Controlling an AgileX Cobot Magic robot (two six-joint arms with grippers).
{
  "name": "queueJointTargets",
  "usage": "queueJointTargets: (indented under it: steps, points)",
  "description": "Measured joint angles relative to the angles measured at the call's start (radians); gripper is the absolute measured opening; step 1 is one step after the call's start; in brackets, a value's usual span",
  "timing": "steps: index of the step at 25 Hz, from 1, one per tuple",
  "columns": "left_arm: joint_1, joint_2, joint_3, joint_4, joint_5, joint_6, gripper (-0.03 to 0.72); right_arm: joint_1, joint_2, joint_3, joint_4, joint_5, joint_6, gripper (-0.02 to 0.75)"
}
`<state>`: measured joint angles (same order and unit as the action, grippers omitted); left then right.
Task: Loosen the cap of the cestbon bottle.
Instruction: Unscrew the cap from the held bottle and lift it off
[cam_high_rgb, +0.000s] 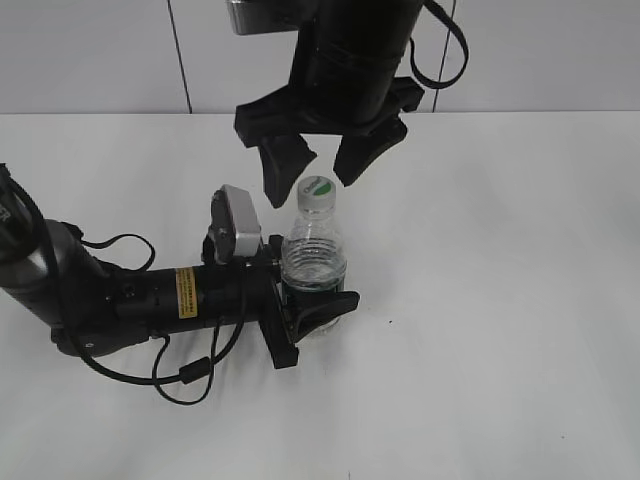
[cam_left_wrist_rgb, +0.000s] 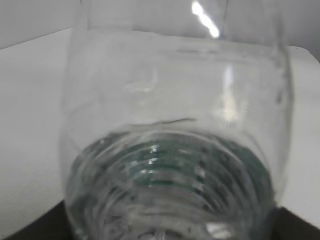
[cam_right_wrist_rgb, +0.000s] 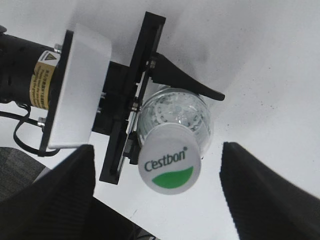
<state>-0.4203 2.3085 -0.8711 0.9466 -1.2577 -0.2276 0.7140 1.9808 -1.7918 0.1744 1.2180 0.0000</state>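
The cestbon bottle (cam_high_rgb: 313, 262) stands upright at centre frame in the exterior view, on a white table (cam_high_rgb: 500, 300); the left gripper (cam_high_rgb: 318, 312), reaching in from lower left, is clamped round the bottle's lower body, one black finger visible in front of the bottle, the other behind it. The cap (cam_high_rgb: 317, 190), white w/ a green half-circle mark, sits on the neck; whether it is tight or loosened cannot be told. The right gripper (cam_high_rgb: 326, 165) hangs from the top of the frame directly above the cap, jaws spread wide, one finger to the cap's left, the other to its right, neither touching it.

Right wrist view, looking down: cap (cam_right_wrist_rgb: 170, 159) at lower centre, "Cestbon" lettering legible; bottle (cam_right_wrist_rgb: 175, 113) just above it in frame; the two blurred dark fingers (cam_right_wrist_rgb: 45, 195) of the spread gripper at lower left and lower right, well apart from the cap; left gripper's black finger (cam_right_wrist_rgb: 185, 80) runs along the bottle's upper side.

Left wrist view: clear ribbed bottle (cam_left_wrist_rgb: 175, 150) fills the frame, close up & blurred; green tint low in the frame.
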Motion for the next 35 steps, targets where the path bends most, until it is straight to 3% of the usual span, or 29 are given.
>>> queueJointTargets:
  steps: [26,29,35]
  points:
    - [0.0,0.0,0.0,-0.002,0.0,0.0,0.4,0.0,0.029,-0.002,-0.06,0.001,0.0,0.585]
    - [0.0,0.0,0.0,-0.002,0.0,0.0,0.4,0.0,0.029,-0.002,-0.06,0.001,0.0,0.533]
    - [0.0,0.0,0.0,-0.004,0.001,0.0,0.4,0.002,0.025,-0.002,-0.048,0.001,-0.009,0.296]
